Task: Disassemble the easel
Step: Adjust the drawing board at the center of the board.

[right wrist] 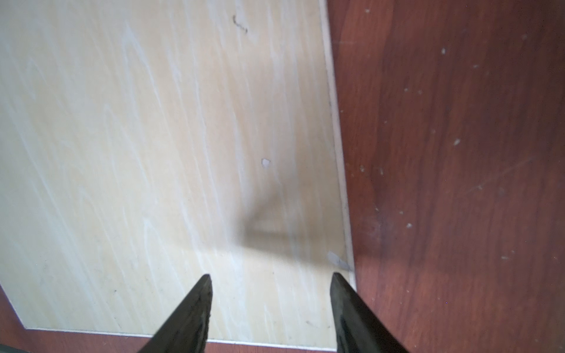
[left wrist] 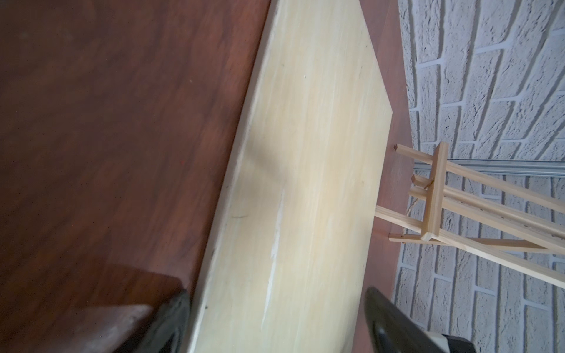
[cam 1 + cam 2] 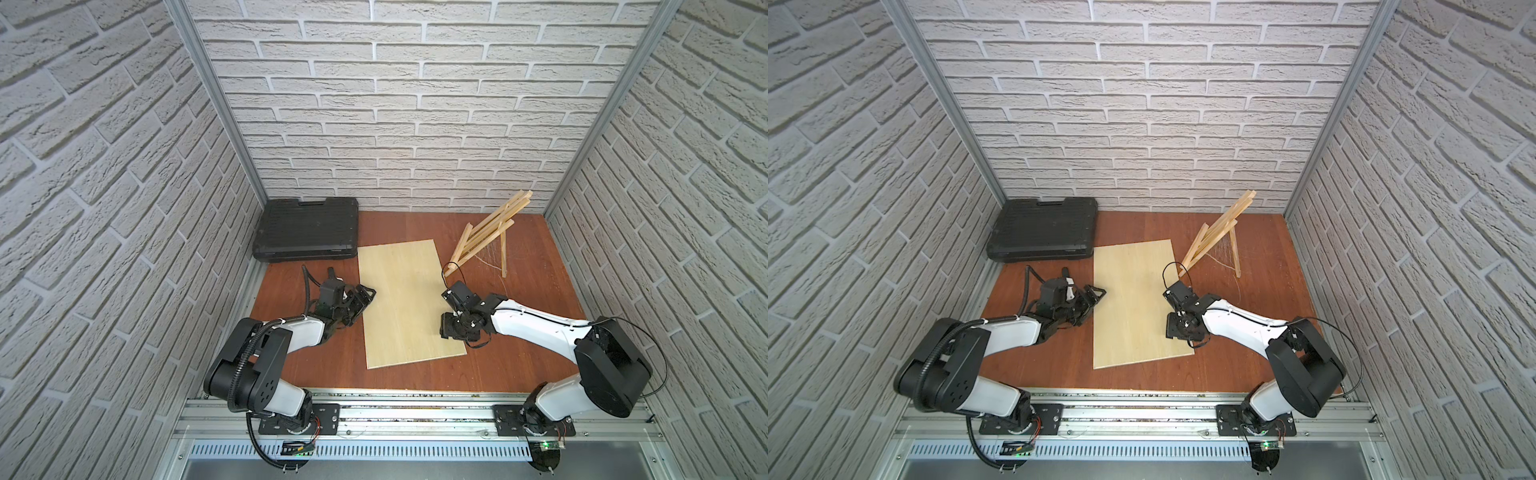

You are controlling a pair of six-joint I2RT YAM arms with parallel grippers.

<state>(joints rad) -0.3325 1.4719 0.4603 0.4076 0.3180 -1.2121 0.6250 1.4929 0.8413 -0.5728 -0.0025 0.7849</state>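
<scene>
The easel [image 3: 484, 237] [image 3: 1214, 232], a small light-wood frame of slats, stands on its rear leg at the back right of the table. The left wrist view shows its lower crossbar and uprights [image 2: 434, 195]. My left gripper [image 3: 369, 293] [image 2: 276, 292] is low at the left edge of the plywood board [image 3: 403, 299], open with nothing between its fingers. My right gripper [image 3: 446, 328] [image 1: 272, 275] points down over the board's right edge, open and empty, a short way in front of the easel. Neither gripper touches the easel.
The pale plywood board [image 3: 1133, 299] lies flat in the middle of the red-brown table [image 3: 519, 291]. A black plastic case [image 3: 307, 228] lies at the back left corner. Brick-pattern walls close in the table on three sides.
</scene>
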